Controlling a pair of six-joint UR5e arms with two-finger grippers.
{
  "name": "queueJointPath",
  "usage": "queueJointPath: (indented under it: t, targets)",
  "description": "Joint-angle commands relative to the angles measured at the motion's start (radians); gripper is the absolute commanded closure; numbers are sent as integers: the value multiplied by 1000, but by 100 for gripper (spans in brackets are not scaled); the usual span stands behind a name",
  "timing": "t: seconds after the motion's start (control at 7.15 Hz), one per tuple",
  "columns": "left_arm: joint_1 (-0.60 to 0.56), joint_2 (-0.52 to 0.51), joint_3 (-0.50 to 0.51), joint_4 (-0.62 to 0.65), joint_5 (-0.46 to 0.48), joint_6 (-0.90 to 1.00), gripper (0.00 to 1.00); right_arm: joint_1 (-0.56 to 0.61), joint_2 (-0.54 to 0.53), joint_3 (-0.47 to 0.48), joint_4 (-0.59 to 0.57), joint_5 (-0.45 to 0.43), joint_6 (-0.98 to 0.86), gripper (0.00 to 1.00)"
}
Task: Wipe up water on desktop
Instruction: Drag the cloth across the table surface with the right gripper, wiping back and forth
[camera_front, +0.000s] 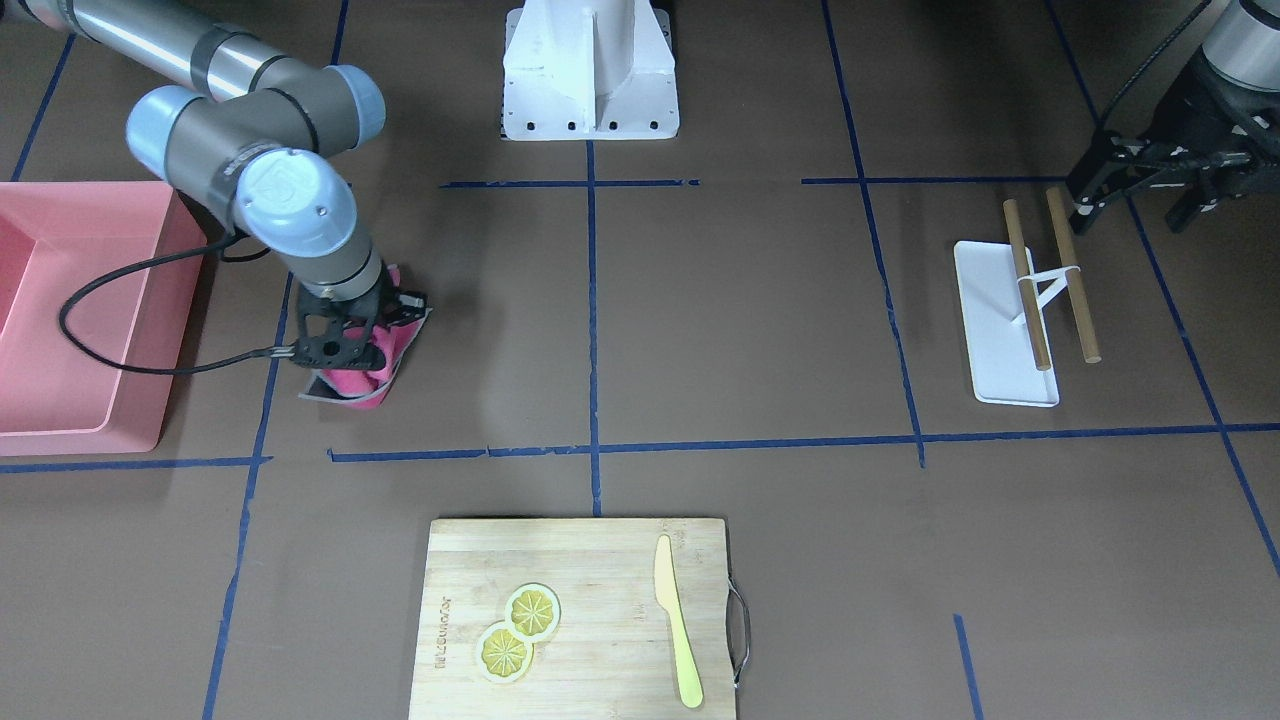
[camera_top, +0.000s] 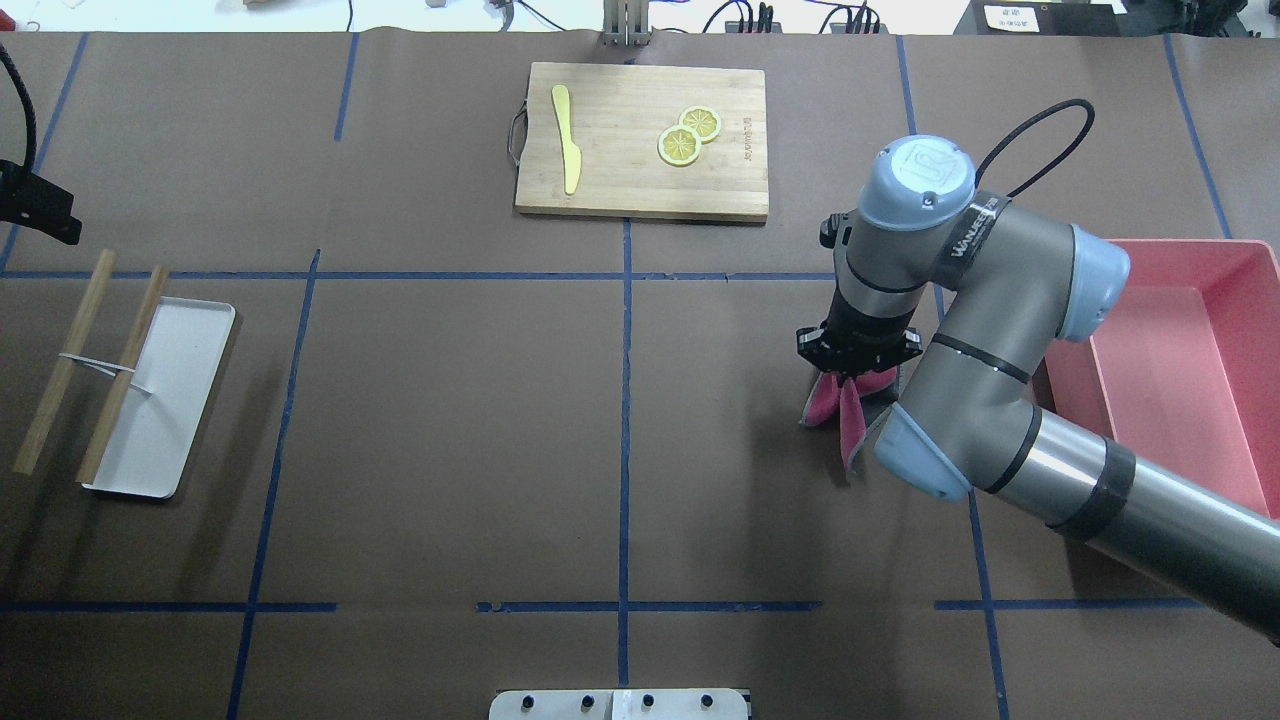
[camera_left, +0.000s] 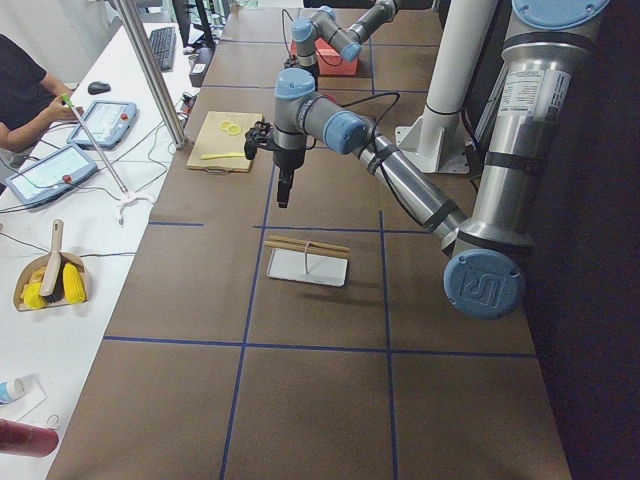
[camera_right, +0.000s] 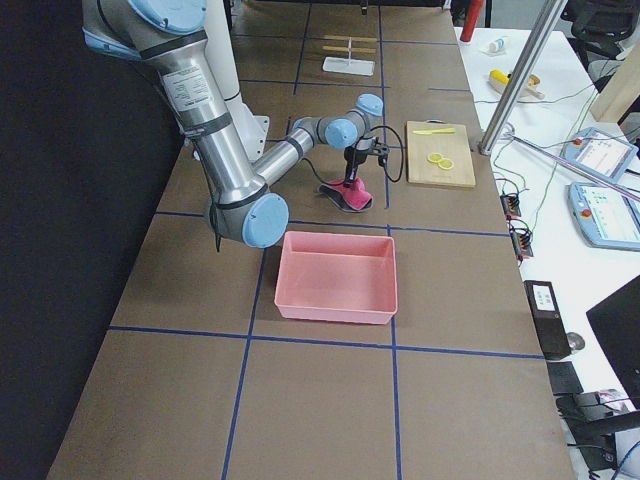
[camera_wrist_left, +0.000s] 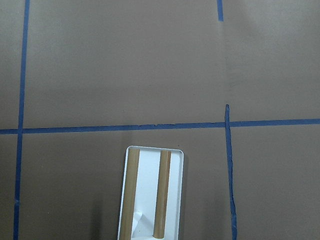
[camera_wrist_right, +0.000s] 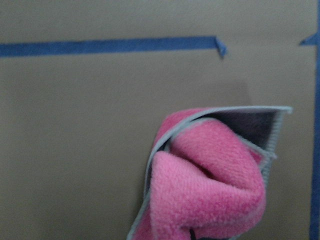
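The desktop (camera_front: 750, 320) is a dark-brown surface with blue tape lines; I see no distinct water on it. My right gripper (camera_front: 345, 362) points down and is shut on a pink cloth (camera_front: 352, 382) with a grey backing. The bunched cloth touches the desktop beside a blue tape line. It also shows in the overhead view (camera_top: 826, 400) and fills the lower middle of the right wrist view (camera_wrist_right: 210, 190). My left gripper (camera_front: 1135, 215) hangs above the desktop near the white tray, open and empty.
A pink bin (camera_front: 60, 300) stands close to the right arm. A bamboo cutting board (camera_front: 580, 560) carries two lemon slices (camera_front: 518, 630) and a yellow knife (camera_front: 677, 620). A white tray (camera_front: 990, 300) holds a two-stick wooden rack (camera_front: 1050, 280). The robot's white base (camera_front: 590, 70) is at the back.
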Motion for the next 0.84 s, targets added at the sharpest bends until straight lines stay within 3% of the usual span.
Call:
queueJointPath:
  t: [0.0,0.28,0.42,0.7]
  targets:
    - [-1,0,6,-2,1,3,0,-107,-1,85,1,7,126,100]
    - [-7,-2,6,-2,1,3,0,-207,0,136,5,3,255,100]
    - [-9,-2,6,-2,1,3,0,-230,-1,130,83,1,304,100]
    - [-9,-2,4,-2,1,0,0,-192,-3,67,158,-40,300,100]
